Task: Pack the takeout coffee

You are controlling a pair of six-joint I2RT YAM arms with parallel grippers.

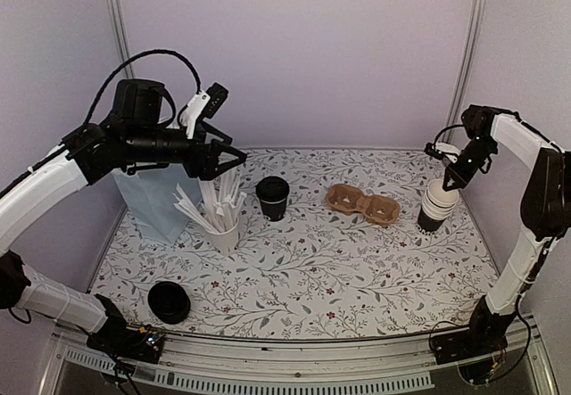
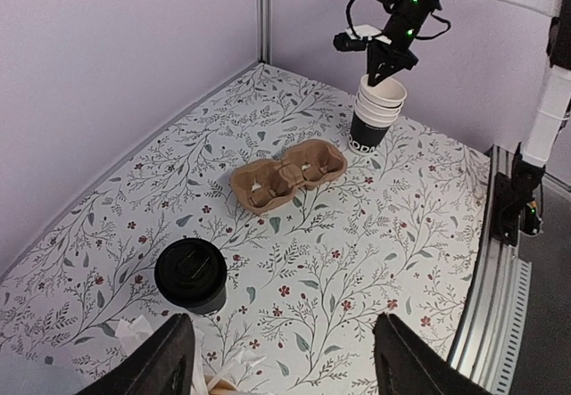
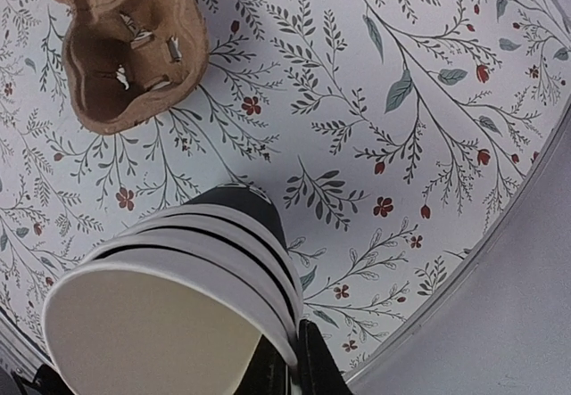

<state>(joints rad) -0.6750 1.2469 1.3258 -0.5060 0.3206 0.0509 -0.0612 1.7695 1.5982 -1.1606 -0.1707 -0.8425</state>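
Note:
The takeout coffee (image 1: 272,197), a small black cup with a black lid, stands upright mid-table; it also shows in the left wrist view (image 2: 192,275). My left gripper (image 1: 227,165) hovers open above and left of it, with nothing between its fingers (image 2: 161,359). At the right, my right gripper (image 1: 449,184) is shut on the rim of the top cup of the stack of unlidded cups (image 1: 437,206). In the right wrist view the fingers (image 3: 312,368) pinch that rim, one inside and one outside the stack (image 3: 178,270).
A brown two-cup carrier (image 1: 361,203) lies between the coffee and the cup stack. A white cup of stirrers (image 1: 219,221) and a blue bag (image 1: 152,201) stand at the left under my left arm. A low pile of black lids (image 1: 169,301) sits near the front left edge.

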